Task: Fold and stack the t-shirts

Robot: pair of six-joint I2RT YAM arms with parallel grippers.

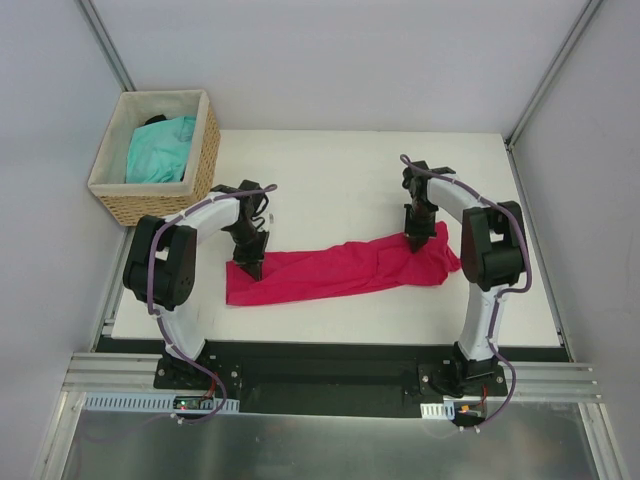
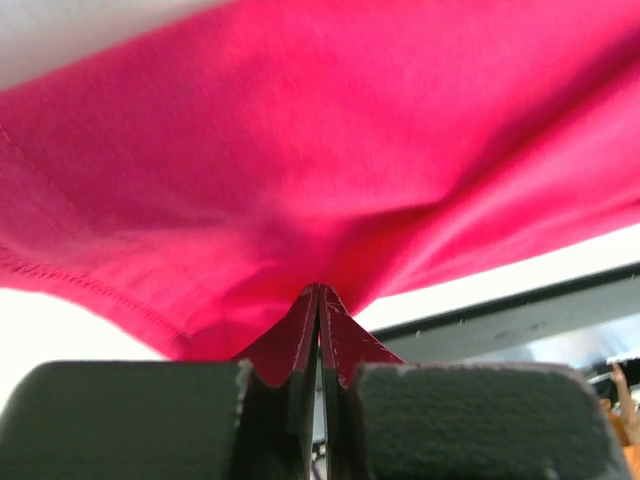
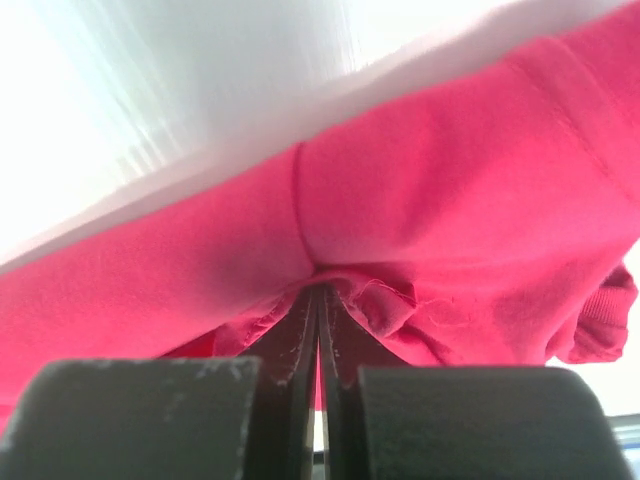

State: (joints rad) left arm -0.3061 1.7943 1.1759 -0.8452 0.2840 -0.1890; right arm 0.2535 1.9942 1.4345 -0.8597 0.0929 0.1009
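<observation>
The crimson-pink t-shirt (image 1: 340, 270) lies stretched in a long band across the white table, between the two arms. My left gripper (image 1: 250, 268) is shut on its left end; in the left wrist view the pink fabric (image 2: 330, 170) rises from the pinched jaws of the left gripper (image 2: 318, 292). My right gripper (image 1: 413, 242) is shut on the shirt's right part, where bunched cloth (image 3: 450, 240) meets the closed tips of the right gripper (image 3: 318, 290). The turquoise t-shirt (image 1: 160, 148) sits crumpled in the basket.
A woven wicker basket (image 1: 203, 160) stands at the table's far left corner. White table surface (image 1: 330, 180) lies behind the shirt. Grey walls enclose the sides, and a metal rail (image 1: 320, 375) runs along the near edge.
</observation>
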